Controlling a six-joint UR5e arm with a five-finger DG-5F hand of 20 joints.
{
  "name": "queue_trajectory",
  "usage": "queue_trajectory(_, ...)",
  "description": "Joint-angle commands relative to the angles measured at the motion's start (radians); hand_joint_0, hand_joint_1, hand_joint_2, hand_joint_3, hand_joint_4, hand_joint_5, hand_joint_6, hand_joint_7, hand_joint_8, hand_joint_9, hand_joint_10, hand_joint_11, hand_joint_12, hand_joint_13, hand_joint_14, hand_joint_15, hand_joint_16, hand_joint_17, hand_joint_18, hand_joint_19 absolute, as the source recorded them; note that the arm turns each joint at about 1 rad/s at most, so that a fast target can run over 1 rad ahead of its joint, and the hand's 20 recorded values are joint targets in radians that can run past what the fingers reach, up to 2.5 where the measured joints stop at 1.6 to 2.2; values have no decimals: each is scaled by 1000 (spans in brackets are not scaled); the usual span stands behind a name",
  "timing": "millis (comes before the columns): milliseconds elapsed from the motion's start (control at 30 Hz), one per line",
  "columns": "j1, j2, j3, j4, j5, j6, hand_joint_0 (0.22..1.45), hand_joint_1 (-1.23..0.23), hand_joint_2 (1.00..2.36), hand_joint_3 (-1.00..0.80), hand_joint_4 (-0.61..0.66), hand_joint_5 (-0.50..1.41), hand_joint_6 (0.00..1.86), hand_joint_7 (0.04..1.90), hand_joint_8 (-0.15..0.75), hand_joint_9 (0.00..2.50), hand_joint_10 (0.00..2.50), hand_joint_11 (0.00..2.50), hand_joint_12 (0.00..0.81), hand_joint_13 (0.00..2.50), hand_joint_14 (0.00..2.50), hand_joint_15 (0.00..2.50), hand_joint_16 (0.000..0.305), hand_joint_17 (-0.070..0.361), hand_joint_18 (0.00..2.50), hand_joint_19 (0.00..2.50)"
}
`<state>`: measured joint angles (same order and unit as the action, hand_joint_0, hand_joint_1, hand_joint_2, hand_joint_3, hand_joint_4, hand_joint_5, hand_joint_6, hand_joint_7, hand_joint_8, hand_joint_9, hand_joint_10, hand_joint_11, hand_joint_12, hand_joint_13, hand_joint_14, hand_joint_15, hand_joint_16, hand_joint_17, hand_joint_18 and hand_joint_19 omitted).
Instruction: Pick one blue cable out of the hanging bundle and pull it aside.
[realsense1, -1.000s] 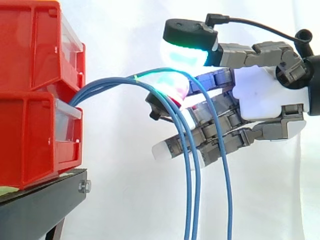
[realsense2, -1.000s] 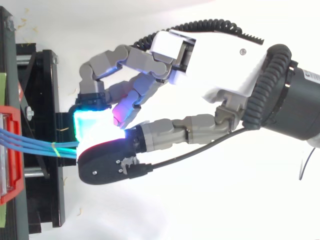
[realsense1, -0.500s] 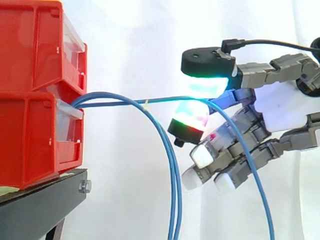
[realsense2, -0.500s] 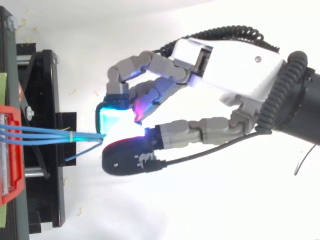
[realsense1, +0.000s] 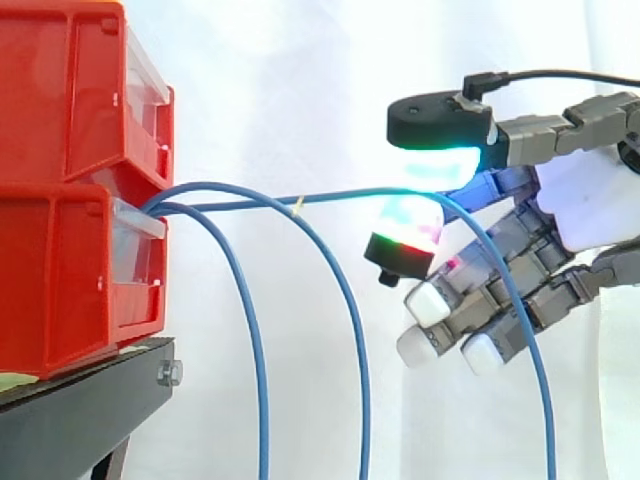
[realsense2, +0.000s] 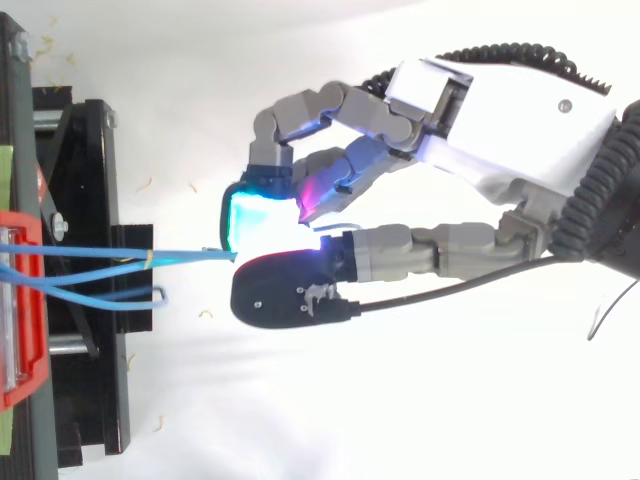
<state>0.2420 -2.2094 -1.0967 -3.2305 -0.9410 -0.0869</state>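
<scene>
Three thin blue cables come out of the lower red bin (realsense1: 70, 280). One blue cable (realsense1: 330, 197) runs nearly level and taut to the right, carrying a small yellow tag. My hand (realsense1: 520, 230) is shut on it, pinching it between the thumb's glowing pad (realsense1: 430, 165) and a fingertip below (realsense1: 405, 230); past the pinch it droops down on the right. The other two cables (realsense1: 345, 300) hang in loops left of the hand. From above, the held cable (realsense2: 190, 256) stretches from the bin to the hand (realsense2: 400, 210).
Two red bins (realsense1: 75, 90) are stacked on a black stand (realsense1: 80, 410) at the left, before a white curtain. In the top view the stand (realsense2: 75, 270) lies along the left edge.
My hand has drawn to the right with the one cable, pulling it straighter. The other two cables have dropped away from it and hang apart on the left.
</scene>
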Motion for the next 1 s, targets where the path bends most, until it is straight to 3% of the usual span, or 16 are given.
queue_trajectory(0,3,-1,0,49,-1,1,585,-788,1018,-95,77,-67,897,1231,314,926,8,330,387,660,10,324,57,129,705,369)
queue_trajectory(233,10,-1,0,100,-2,-4,585,-788,1019,-95,80,-67,897,1230,315,941,8,339,389,672,11,331,58,130,718,379)
queue_trajectory(967,10,-1,-2,100,-2,-5,588,-789,1018,-98,83,-66,896,1239,320,958,11,356,389,697,11,341,58,131,738,375)
